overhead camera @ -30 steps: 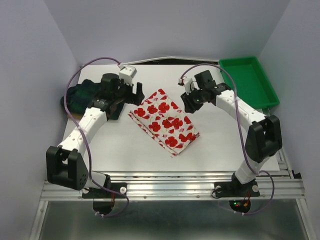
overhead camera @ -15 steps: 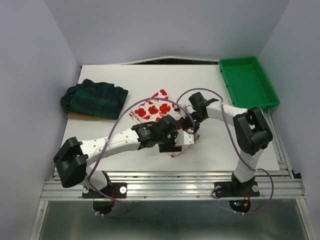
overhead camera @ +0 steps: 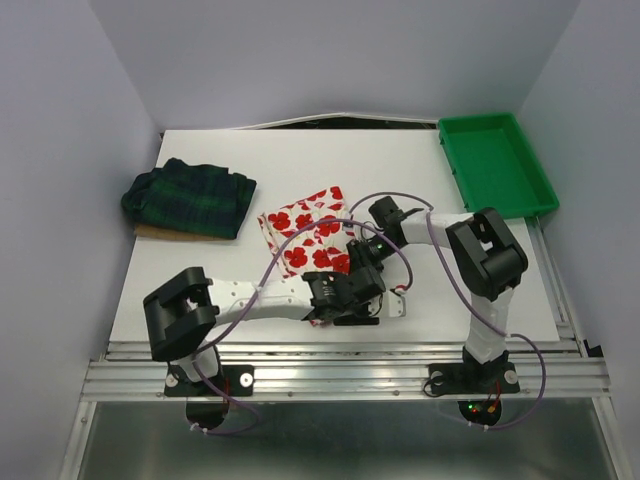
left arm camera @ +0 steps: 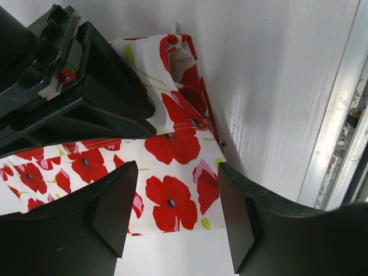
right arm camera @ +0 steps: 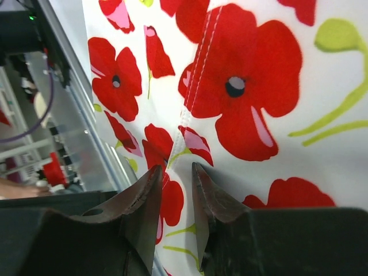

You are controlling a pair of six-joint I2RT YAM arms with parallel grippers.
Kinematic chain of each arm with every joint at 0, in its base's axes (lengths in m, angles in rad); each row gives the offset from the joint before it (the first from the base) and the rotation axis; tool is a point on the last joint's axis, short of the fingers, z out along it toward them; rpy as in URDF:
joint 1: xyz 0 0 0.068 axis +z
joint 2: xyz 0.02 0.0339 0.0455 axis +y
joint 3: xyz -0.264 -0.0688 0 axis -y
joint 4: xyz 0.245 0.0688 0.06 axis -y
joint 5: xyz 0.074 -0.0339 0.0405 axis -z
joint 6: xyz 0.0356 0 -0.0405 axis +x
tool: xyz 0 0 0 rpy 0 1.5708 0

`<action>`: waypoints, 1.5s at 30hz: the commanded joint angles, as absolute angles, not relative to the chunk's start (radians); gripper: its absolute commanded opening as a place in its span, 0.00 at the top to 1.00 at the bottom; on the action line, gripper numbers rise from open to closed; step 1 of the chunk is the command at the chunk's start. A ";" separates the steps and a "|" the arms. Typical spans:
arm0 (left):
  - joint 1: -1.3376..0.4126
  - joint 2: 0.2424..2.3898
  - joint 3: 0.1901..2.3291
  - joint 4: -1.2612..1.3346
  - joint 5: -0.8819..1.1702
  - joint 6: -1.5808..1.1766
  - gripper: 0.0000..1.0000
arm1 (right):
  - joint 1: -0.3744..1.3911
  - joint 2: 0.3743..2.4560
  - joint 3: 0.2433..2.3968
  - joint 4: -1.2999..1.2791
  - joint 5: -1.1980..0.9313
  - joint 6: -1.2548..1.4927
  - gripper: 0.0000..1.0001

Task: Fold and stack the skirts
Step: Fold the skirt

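Note:
The white skirt with red poppies (overhead camera: 305, 222) lies folded in the middle of the table. It fills the right wrist view (right arm camera: 259, 86) and shows in the left wrist view (left arm camera: 172, 144). The dark green and navy plaid skirt (overhead camera: 188, 198) lies bunched at the back left. My left gripper (overhead camera: 352, 288) is low over the poppy skirt's near right end; its jaws (left arm camera: 177, 168) are open and straddle the cloth's edge. My right gripper (overhead camera: 363, 254) is right behind it, pressed on the same end; its fingers (right arm camera: 175, 169) are nearly closed with a seamed fold of cloth between them.
A green plastic tray (overhead camera: 497, 163) stands at the back right. A brown mat (overhead camera: 160, 232) shows under the plaid skirt. The table's metal front rail (left arm camera: 333, 132) runs close by the left gripper. Both arms cross closely over the near middle.
My left arm has swung from the plaid skirt across to the poppy skirt's near end. My right arm has drawn in and come down onto it. The skirt's near end has bunched up.

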State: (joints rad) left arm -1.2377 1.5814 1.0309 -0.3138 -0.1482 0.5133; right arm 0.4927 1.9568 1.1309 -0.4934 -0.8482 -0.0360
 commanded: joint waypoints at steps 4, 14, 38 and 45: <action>-1.249 1.670 1.006 -0.296 -0.204 0.479 0.34 | 0.506 2.016 1.121 -0.414 -0.850 0.097 0.67; -1.256 1.733 0.920 -0.249 -0.258 0.419 0.47 | 0.506 2.066 1.117 -0.411 -0.781 0.117 0.69; -1.272 1.758 0.968 -0.246 -0.307 0.354 0.32 | 0.506 2.074 1.112 -0.448 -0.747 0.097 0.71; -1.243 1.787 0.934 -0.233 -0.281 0.393 0.55 | 0.506 2.071 1.104 -0.452 -0.756 0.110 0.72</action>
State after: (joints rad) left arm -1.2648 1.7397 0.9802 -0.1959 -0.3027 0.3874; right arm 0.4923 2.0224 1.1309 -0.4385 -0.9142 0.1547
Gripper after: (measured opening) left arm 0.469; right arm 0.283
